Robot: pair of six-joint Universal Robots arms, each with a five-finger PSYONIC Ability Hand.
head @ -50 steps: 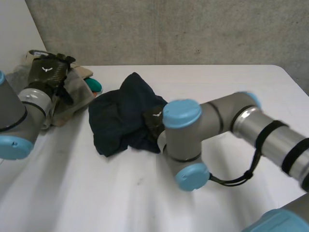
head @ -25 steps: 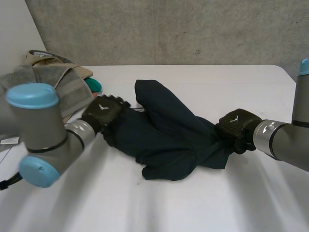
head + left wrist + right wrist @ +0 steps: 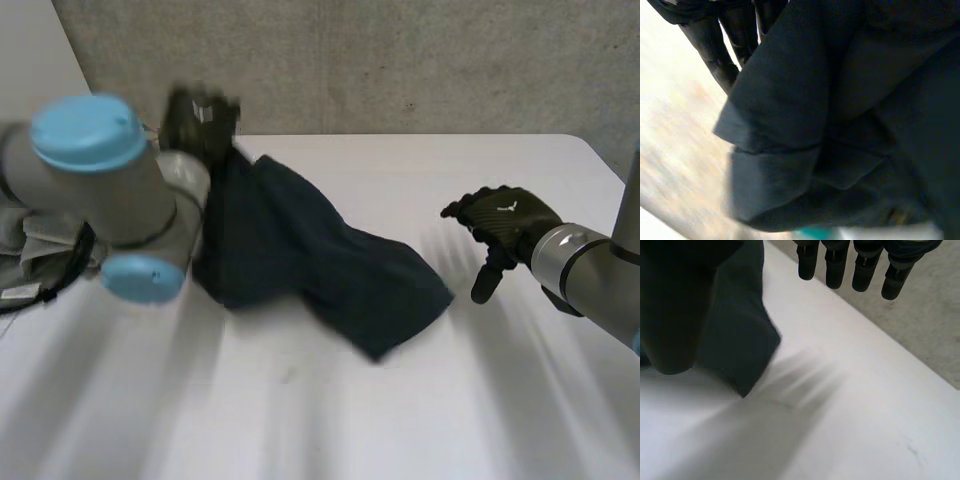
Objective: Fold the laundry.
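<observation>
A dark navy garment hangs from my left hand, which is raised at the table's back left and shut on the garment's upper edge. The cloth slopes down to the table, and its loose end lies to the right. In the left wrist view the garment drapes in folds beside my left hand's fingers. My right hand hovers open to the right of the cloth's end, apart from it. In the right wrist view its fingers are straight and empty above the table, and a corner of the garment lies off to the side.
A pile of grey and beige laundry lies at the table's left edge behind my left arm. The white table is bare in front and to the right. A concrete wall runs along the back.
My left hand has closed on the garment and lifted it up and back to the left. My right hand has let go of the cloth, opened and drawn slightly away to the right.
</observation>
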